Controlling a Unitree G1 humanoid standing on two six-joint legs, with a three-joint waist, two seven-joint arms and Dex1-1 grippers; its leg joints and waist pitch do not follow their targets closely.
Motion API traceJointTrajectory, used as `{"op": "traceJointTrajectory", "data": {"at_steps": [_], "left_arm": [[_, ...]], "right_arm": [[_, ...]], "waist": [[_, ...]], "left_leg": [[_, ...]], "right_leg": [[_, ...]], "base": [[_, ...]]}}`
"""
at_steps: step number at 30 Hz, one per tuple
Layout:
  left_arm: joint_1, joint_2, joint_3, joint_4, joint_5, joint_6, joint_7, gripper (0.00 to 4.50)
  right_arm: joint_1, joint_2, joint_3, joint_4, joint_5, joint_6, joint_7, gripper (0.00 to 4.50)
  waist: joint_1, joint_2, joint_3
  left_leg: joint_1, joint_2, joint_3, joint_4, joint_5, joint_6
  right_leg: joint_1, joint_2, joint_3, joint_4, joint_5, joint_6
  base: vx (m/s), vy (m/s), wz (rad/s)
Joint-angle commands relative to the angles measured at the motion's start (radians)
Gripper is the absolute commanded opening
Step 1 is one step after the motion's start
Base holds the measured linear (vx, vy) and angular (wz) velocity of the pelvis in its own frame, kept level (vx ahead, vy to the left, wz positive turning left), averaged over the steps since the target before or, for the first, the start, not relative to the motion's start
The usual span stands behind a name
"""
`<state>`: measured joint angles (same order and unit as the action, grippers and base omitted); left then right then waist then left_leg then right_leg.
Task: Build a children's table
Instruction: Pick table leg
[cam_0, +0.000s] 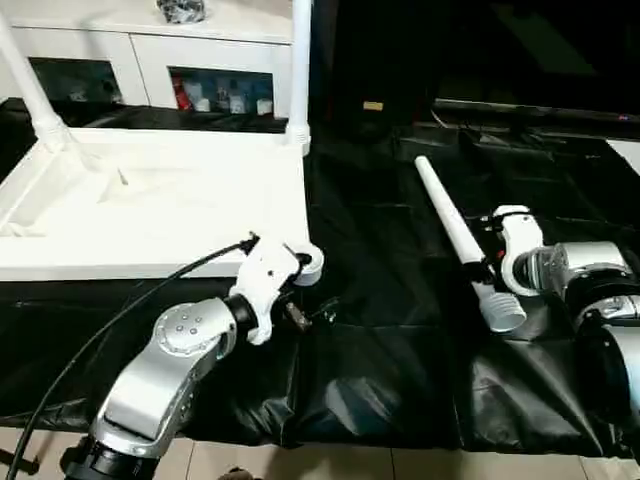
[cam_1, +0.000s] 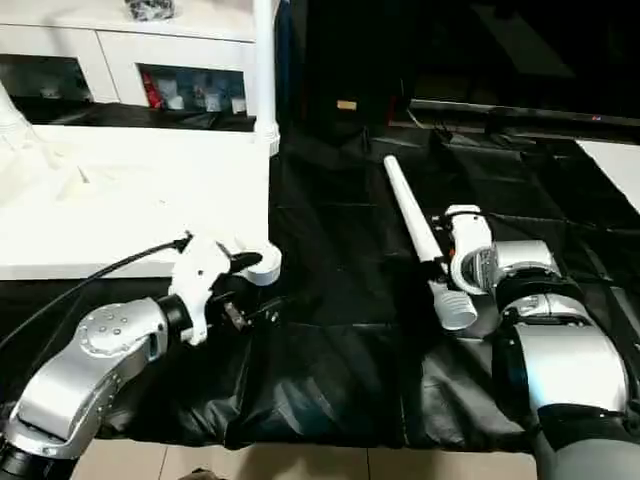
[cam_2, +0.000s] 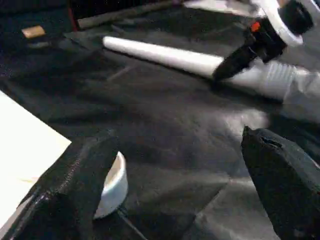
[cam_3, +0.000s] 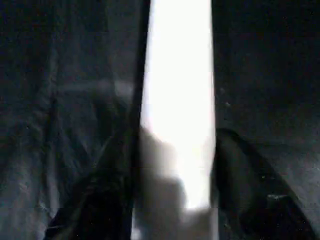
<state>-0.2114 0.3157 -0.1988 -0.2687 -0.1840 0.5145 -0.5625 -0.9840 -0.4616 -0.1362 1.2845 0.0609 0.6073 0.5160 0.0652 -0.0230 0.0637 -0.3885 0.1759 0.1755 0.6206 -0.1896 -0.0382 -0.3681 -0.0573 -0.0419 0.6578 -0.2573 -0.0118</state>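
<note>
A: Item 1, nearest: left gripper (cam_0: 300, 290), jaws spread wide, holding nothing, just beside the empty corner socket (cam_0: 308, 263) of the tabletop (cam_0: 150, 215).

B: Risk?

A: A nudge could slide the tabletop across the black cover (cam_0: 380, 330).

B: Item 2?

A: Right gripper (cam_1: 445, 262), fingers (cam_3: 235, 175) on either side of the loose leg (cam_1: 415, 232) near its ribbed end; they clamp it. Held that far toward 1 end, the long leg could droop or roll free when lifted.

B: Farther back?

A: 2 legs already upright in the far sockets, 1 at the right corner (cam_0: 300, 60), 1 at the left (cam_0: 30, 85). A swinging leg could knock them. Behind stands a glass-door cabinet (cam_0: 150, 60).
</note>
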Motion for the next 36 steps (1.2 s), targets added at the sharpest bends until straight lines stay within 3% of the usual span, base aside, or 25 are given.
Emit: {"op": "traceJointTrajectory", "data": {"at_steps": [1, 2, 4, 5, 6, 8, 9, 11, 14, 15, 17, 20, 22, 29, 35, 36], "left_arm": [[-0.035, -0.032, 0.049, -0.009, -0.037, 0.003, 0.032, 4.5], [-0.051, -0.052, 0.067, -0.005, -0.057, 0.009, 0.044, 4.5], [-0.076, -0.084, 0.093, -0.001, -0.091, 0.024, 0.058, 4.5], [-0.089, -0.097, 0.103, -0.002, -0.108, 0.037, 0.064, 4.5], [-0.101, -0.11, 0.111, -0.002, -0.123, 0.046, 0.069, 4.5], [-0.133, -0.141, 0.13, 0.013, -0.153, 0.06, 0.08, 4.5], [-0.141, -0.148, 0.134, 0.018, -0.158, 0.063, 0.083, 4.5], [-0.165, -0.166, 0.144, 0.035, -0.169, 0.066, 0.089, 4.5], [-0.196, -0.198, 0.162, 0.056, -0.188, 0.075, 0.108, 4.5], [-0.24, -0.254, 0.206, 0.093, -0.236, 0.117, 0.158, 4.5], [-0.264, -0.286, 0.233, 0.115, -0.271, 0.144, 0.183, 4.5], [-0.311, -0.341, 0.279, 0.159, -0.341, 0.195, 0.225, 4.5], [-0.355, -0.379, 0.32, 0.213, -0.379, 0.208, 0.259, 4.5], [-0.426, -0.414, 0.383, 0.28, -0.423, 0.228, 0.301, 4.5], [-0.439, -0.416, 0.38, 0.272, -0.436, 0.235, 0.32, 4.5], [-0.44, -0.418, 0.381, 0.271, -0.434, 0.232, 0.329, 4.33]], "right_arm": [[-0.036, -0.004, -0.075, -0.038, 0.087, -0.013, 0.056, 2.06], [-0.036, 0.0, -0.103, -0.053, 0.121, 0.0, 0.081, 2.06], [-0.033, 0.008, -0.14, -0.075, 0.167, 0.022, 0.116, 1.88], [-0.028, 0.014, -0.153, -0.087, 0.185, 0.035, 0.133, 1.87], [-0.021, 0.021, -0.161, -0.1, 0.198, 0.05, 0.151, 1.87], [0.002, 0.044, -0.171, -0.147, 0.228, 0.086, 0.193, 1.83], [0.008, 0.049, -0.171, -0.158, 0.234, 0.094, 0.202, 1.83], [0.038, 0.07, -0.169, -0.219, 0.26, 0.111, 0.248, 1.82], [0.119, 0.108, -0.157, -0.407, 0.335, 0.126, 0.347, 1.82], [0.201, 0.142, -0.156, -0.594, 0.425, 0.141, 0.42, 1.82], [0.239, 0.154, -0.15, -0.674, 0.462, 0.148, 0.452, 1.82], [0.292, 0.175, -0.134, -0.786, 0.508, 0.162, 0.506, 1.82], [0.329, 0.19, -0.121, -0.877, 0.548, 0.182, 0.559, 1.82], [0.408, 0.198, -0.06, -1.026, 0.572, 0.224, 0.556, 1.82], [0.427, 0.205, -0.038, -1.059, 0.553, 0.213, 0.528, 1.82], [0.429, 0.207, -0.038, -1.064, 0.553, 0.214, 0.524, 1.82]], "waist": [[0.007, 0.001, -0.073], [0.008, 0.004, -0.074], [0.01, -0.002, -0.075], [0.012, 0.01, -0.074], [0.014, 0.006, -0.074], [0.021, 0.016, -0.077], [0.024, 0.01, -0.077], [0.032, 0.014, -0.077], [0.039, 0.007, -0.08], [0.043, 0.001, -0.081], [0.054, 0.005, -0.083], [0.059, 0.0, -0.081], [0.063, 0.002, -0.076], [0.063, 0.0, -0.075], [0.062, 0.002, -0.074], [0.061, -0.001, -0.074]], "left_leg": [[0.016, 0.053, -0.01, -0.059, -0.045, 0.046], [0.015, 0.053, -0.011, -0.058, -0.042, 0.047], [0.015, 0.054, -0.011, -0.059, -0.042, 0.057], [0.016, 0.053, -0.012, -0.058, -0.045, 0.059], [0.015, 0.054, -0.011, -0.058, -0.047, 0.061], [0.015, 0.054, -0.013, -0.055, -0.042, 0.06], [0.015, 0.053, -0.011, -0.054, -0.038, 0.064], [0.016, 0.055, -0.012, -0.055, -0.041, 0.067], [0.016, 0.059, -0.013, -0.056, -0.033, 0.068], [0.017, 0.06, -0.012, -0.055, -0.021, 0.074], [0.017, 0.061, -0.015, -0.056, 0.003, 0.088], [0.018, 0.06, -0.014, -0.055, -0.006, 0.083], [0.018, 0.056, -0.015, -0.06, -0.039, 0.067], [0.015, 0.055, -0.02, -0.065, -0.038, 0.043], [0.016, 0.057, -0.022, -0.068, -0.036, 0.034], [0.015, 0.057, -0.022, -0.068, -0.039, 0.031]], "right_leg": [[0.042, -0.082, 0.043, -0.065, 0.109, -0.299], [0.042, -0.082, 0.043, -0.065, 0.121, -0.301], [0.043, -0.079, 0.041, -0.063, 0.145, -0.311], [0.042, -0.079, 0.041, -0.064, 0.149, -0.318], [0.043, -0.078, 0.04, -0.063, 0.154, -0.323], [0.042, -0.078, 0.039, -0.06, 0.16, -0.326], [0.044, -0.078, 0.04, -0.061, 0.17, -0.325], [0.041, -0.079, 0.041, -0.063, 0.161, -0.316], [0.043, -0.082, 0.04, -0.061, 0.169, -0.306], [0.043, -0.08, 0.04, -0.06, 0.186, -0.299], [0.043, -0.081, 0.041, -0.056, 0.239, -0.284], [0.04, -0.085, 0.04, -0.061, 0.204, -0.292], [0.039, -0.085, 0.043, -0.072, 0.12, -0.269], [0.041, -0.09, 0.043, -0.079, 0.088, -0.24], [0.039, -0.09, 0.043, -0.08, 0.079, -0.229], [0.04, -0.091, 0.043, -0.08, 0.071, -0.227]], "base": [[0.0, 0.0, 0.0], [0.0, 0.0, 0.0], [0.0, 0.0, 0.0], [0.0, 0.0, 0.0], [0.0, 0.0, 0.0], [0.0, 0.0, 0.0], [0.0, 0.0, 0.0], [0.0, 0.0, 0.0], [0.0, 0.0, 0.0], [0.0, 0.0, 0.0], [0.0, 0.0, 0.0], [0.0, 0.0, 0.0], [0.0, 0.0, 0.0], [0.0, 0.0, 0.0], [0.0, 0.0, 0.0], [0.0, 0.0, 0.0]]}}
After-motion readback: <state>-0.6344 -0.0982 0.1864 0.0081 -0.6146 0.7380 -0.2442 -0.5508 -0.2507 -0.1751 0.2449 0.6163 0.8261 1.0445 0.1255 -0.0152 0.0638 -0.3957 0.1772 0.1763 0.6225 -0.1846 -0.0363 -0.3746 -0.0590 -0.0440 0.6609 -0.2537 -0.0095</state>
